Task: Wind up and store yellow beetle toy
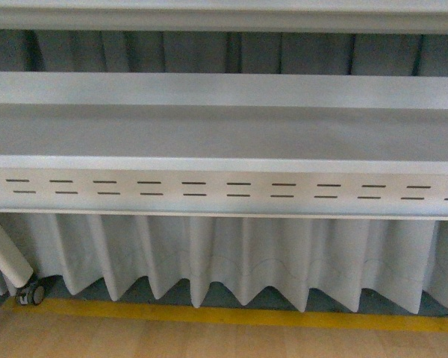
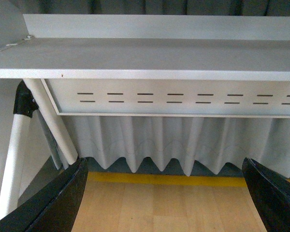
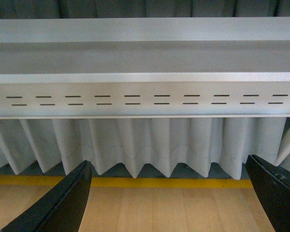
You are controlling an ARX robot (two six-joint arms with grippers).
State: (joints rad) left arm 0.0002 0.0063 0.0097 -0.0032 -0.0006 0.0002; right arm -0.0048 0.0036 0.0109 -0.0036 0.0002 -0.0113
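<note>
Front view: looks straight at a long grey tabletop (image 1: pixel 224 130) with a raised ledge (image 1: pixel 224 89) along its far side. Below the near edge, a pale front panel (image 1: pixel 224 190) with two rows of short dark slots. Under the panel, a pleated grey curtain (image 1: pixel 231 261) hanging down close to the floor. On the wooden floor (image 1: pixel 209 339), a yellow line (image 1: pixel 246 315) running just in front of the curtain hem. At lower left, a white tube leg (image 1: pixel 4 253) set at a slant, with a small caster wheel (image 1: pixel 33 293) beside its foot.

Left wrist view: left end effector (image 2: pixel 164 166) released, its two black fingers (image 2: pixel 58 203) standing wide apart, with only floor and curtain seen between them. Held in the air and pointing toward the slotted panel and the curtain. To one side, a white tube leg with a black joint (image 2: pixel 24 104), going up slantwise to the tabletop corner.

Right wrist view: right end effector (image 3: pixel 169 164) likewise released, fingers (image 3: pixel 63 203) spread wide, grasping nothing. Faces the same panel, curtain and yellow line.

As for the yellow beetle toy: seen in none of the three views, so cannot tell where it stands.
</note>
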